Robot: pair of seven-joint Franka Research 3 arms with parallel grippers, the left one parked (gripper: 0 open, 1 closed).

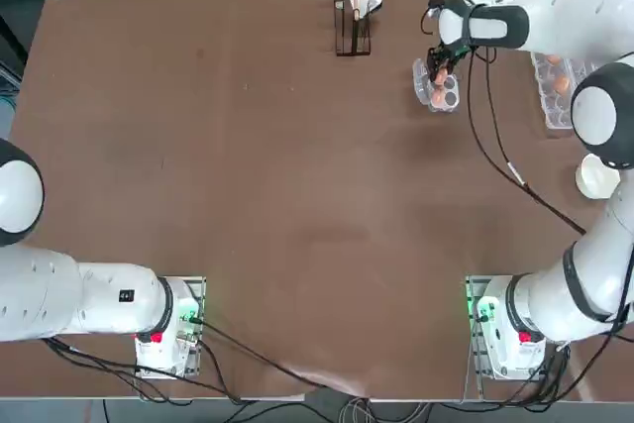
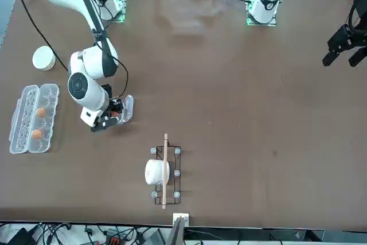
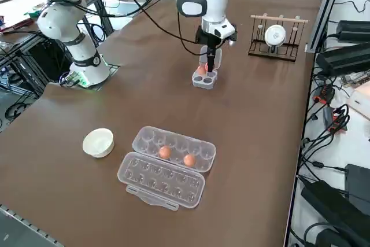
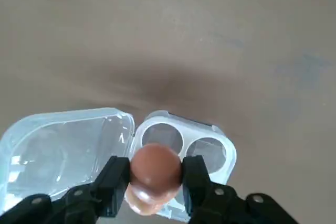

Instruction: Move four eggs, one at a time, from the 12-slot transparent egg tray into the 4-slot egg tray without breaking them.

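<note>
My right gripper (image 4: 156, 176) is shut on an orange-brown egg (image 4: 155, 161) and holds it just above the 4-slot egg tray (image 4: 216, 130), whose clear lid (image 4: 63, 140) lies open beside it. Under the held egg a second egg (image 4: 137, 200) sits in a tray cup. The two cups beyond them are bare. In the top view the gripper (image 1: 439, 74) hovers over the small tray (image 1: 451, 98) right of the middle of the table. The 12-slot transparent egg tray (image 3: 167, 163) lies open with two eggs (image 3: 165, 152) (image 3: 189, 160) in it.
A white round bowl (image 3: 98, 142) stands beside the long tray. A dark wire rack (image 3: 276, 37) holding a white round object stands at the table's far edge, not far from the small tray. The right arm's cable (image 1: 495, 151) hangs over the table.
</note>
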